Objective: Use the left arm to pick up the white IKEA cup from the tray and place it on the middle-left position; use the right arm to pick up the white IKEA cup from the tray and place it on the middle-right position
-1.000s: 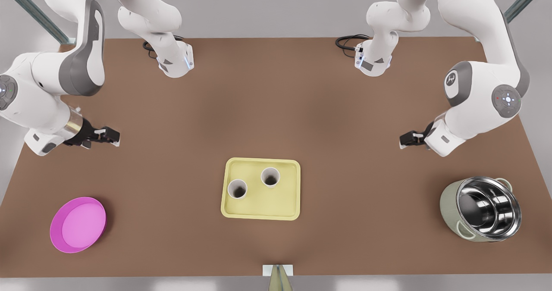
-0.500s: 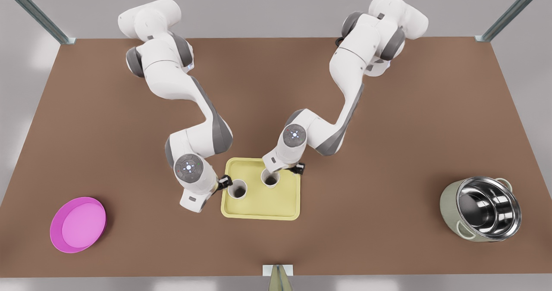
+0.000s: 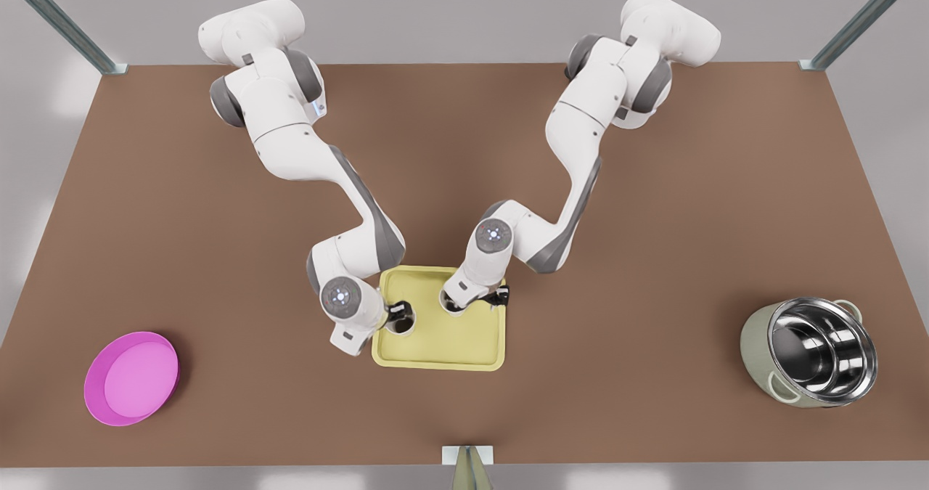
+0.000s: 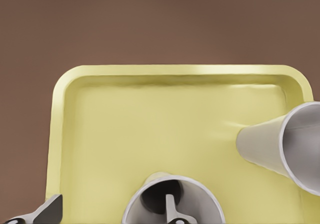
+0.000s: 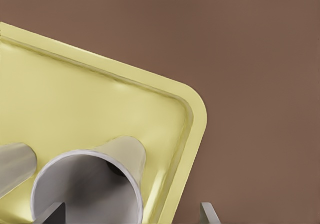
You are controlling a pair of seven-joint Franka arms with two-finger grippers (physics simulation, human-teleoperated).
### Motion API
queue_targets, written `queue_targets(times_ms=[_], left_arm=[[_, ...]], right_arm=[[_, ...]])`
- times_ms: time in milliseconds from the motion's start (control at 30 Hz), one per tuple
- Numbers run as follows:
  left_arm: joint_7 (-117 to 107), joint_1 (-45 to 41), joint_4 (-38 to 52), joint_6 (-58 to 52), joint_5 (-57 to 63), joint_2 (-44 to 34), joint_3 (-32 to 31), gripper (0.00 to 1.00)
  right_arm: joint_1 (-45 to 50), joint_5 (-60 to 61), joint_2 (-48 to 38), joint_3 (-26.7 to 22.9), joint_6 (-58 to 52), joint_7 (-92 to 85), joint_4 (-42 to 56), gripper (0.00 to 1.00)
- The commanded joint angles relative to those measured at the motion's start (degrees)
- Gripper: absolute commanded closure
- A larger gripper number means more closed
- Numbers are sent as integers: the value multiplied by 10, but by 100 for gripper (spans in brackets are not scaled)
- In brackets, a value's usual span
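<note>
Jaws spread on both arms: the left gripper (image 3: 398, 311) straddles the rim of one white cup (image 3: 403, 322), a finger (image 4: 171, 207) inside and one outside, while the right gripper (image 3: 475, 299) straddles the rim of the other white cup (image 3: 451, 305) the same way. Both cups stand upright on the pale yellow tray (image 3: 450, 345), midway along the brown counter (image 3: 617, 207). A magenta bowl (image 3: 131, 377) and a steel pot (image 3: 810, 361) sit well apart at either end.
</note>
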Motion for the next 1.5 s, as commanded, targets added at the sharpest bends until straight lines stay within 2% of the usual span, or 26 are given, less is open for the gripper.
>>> queue_targets(times_ms=[0,100,167,200,233,300,367,400,433,533,567,667,700,767,867,1000,1067,1100,1167,1300,1333,1367,1467], left_arm=[[-102,-1,0,22,1,8,0,0],[-104,-11,1,26,8,12,-1,3],[-107,-14,2,34,8,12,-1,13],[-107,-14,2,34,8,12,-1,21],[-107,-13,2,34,8,12,-1,39],[-108,-13,2,34,7,12,-2,56],[-109,-13,2,35,4,12,-2,66],[-114,-13,3,35,3,12,-3,70],[-114,-13,3,35,3,12,-3,72],[-114,-13,2,32,2,6,-2,75],[-114,-13,2,26,1,1,-1,76],[-114,-11,2,18,1,-2,3,80],[-114,-11,2,17,1,-2,3,87],[-107,7,2,1,1,-10,4,86],[-14,87,2,-81,-18,-53,-2,86],[203,212,-4,-87,-28,-54,-3,86],[299,259,-4,-86,-51,-52,-3,86],[321,265,-4,-77,-52,-44,-3,86],[327,266,-11,-39,-50,-24,-3,86],[325,263,-11,-17,-50,-11,-3,85],[325,263,-11,-15,-50,-10,-3,76],[329,263,-10,-12,-49,-10,-3,2],[330,263,-10,-6,-49,-10,-3,0]], right_arm=[[-1,-7,-2,0,51,70,0,0],[-4,-9,-1,0,52,67,-11,0],[-12,-7,-5,0,64,59,-26,0],[-12,-8,-5,0,64,58,-29,0],[-12,-8,-5,0,64,59,-35,0],[-11,-7,0,1,77,61,-37,0],[-8,-8,10,4,84,67,-36,2],[-8,-8,10,4,84,66,-36,5],[-7,-8,11,4,84,66,-36,14],[-8,-8,12,10,84,63,-36,52],[-8,-8,12,10,84,64,-36,57],[-7,-8,15,10,84,66,-36,63],[-6,-8,16,10,84,66,-36,63],[-1,-6,15,10,83,66,-36,63],[0,-6,15,23,69,63,-37,62],[-1,-6,14,31,56,59,-46,62],[-1,-6,13,31,56,58,-51,67],[-1,-6,13,30,56,58,-52,70],[-1,-6,12,30,56,59,-52,70],[-3,-7,12,28,56,59,-51,80],[-4,-7,10,28,56,58,-50,80],[-4,-6,5,29,56,59,-51,80],[-30,-6,-22,34,56,44,-74,81]])
